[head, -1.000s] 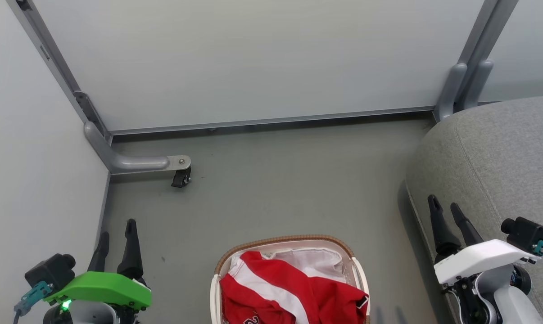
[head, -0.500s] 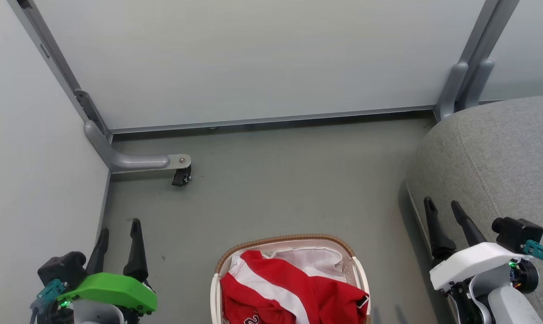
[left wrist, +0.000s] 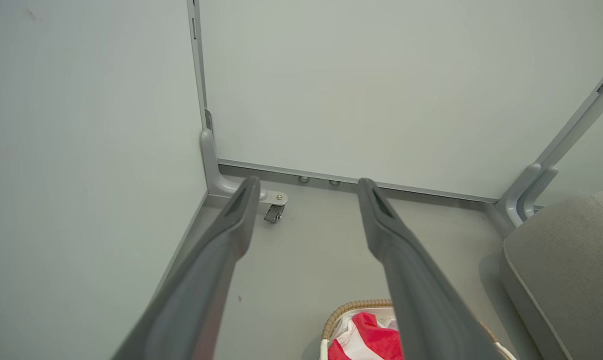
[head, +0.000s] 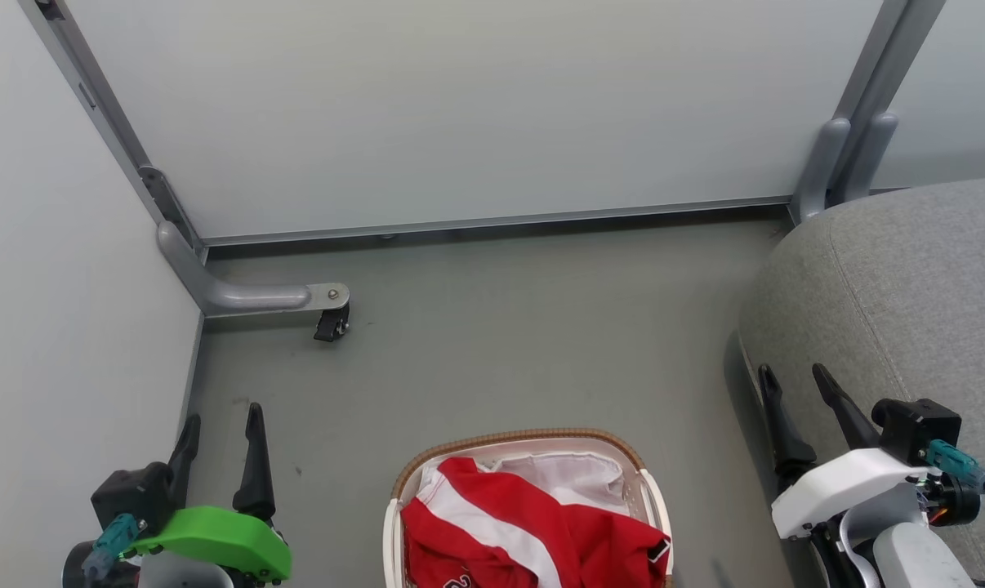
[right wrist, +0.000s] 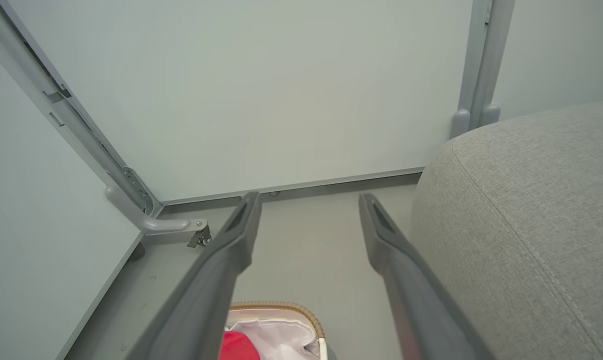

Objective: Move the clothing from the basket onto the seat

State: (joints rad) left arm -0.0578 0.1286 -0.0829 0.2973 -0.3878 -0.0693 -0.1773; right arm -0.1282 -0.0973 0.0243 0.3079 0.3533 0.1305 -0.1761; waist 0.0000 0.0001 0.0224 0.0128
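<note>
Over the last second both arms have edged inward toward the basket (head: 525, 434); the left gripper (head: 223, 412) and the right gripper (head: 791, 371) each hang with fingers spread and nothing between them. The clothing (head: 525, 531), red fabric with a broad white stripe, lies crumpled inside the oval basket with its brown woven rim and white cloth liner (head: 574, 474). The basket stands on the grey floor (head: 541, 327), apart from the rounded, seam-stitched grey woven seat (head: 909, 278). Judged light, limp and unlikely to slip, the clothing is best pinched at a raised fold by the stripe, clear of the liner.
</note>
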